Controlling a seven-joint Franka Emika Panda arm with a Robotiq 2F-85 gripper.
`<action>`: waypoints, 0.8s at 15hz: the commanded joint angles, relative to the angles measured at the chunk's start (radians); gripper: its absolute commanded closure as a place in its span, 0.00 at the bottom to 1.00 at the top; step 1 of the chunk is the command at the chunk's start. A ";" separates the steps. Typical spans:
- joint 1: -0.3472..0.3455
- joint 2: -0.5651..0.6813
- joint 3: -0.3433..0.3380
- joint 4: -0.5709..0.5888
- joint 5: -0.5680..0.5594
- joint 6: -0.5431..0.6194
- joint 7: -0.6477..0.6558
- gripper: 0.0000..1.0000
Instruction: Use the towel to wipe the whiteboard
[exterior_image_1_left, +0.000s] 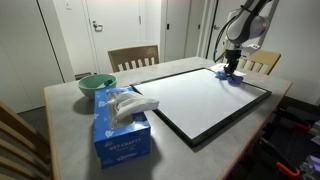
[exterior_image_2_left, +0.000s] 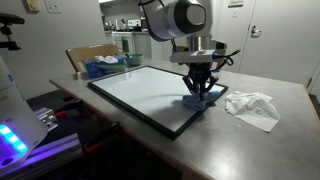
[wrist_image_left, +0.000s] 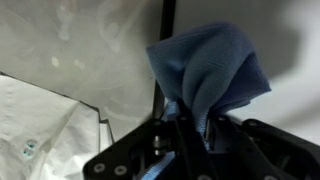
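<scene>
Wrist view: the gripper (wrist_image_left: 197, 125) pinches the towel (wrist_image_left: 212, 65) at the edge of the whiteboard (exterior_image_2_left: 150, 92), so the wiping stroke should run inward across it.

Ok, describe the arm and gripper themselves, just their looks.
The arm is white with bulky, rounded joints and a darker section at the wrist. The gripper is black and built of angular linkages; the wrist view shows small round bolts on its links.
</scene>
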 joint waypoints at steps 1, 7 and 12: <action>0.012 0.030 0.005 -0.016 -0.006 -0.004 0.008 0.96; 0.040 0.020 0.014 -0.011 -0.001 -0.032 0.032 0.96; 0.091 0.012 0.014 -0.009 -0.015 -0.055 0.064 0.96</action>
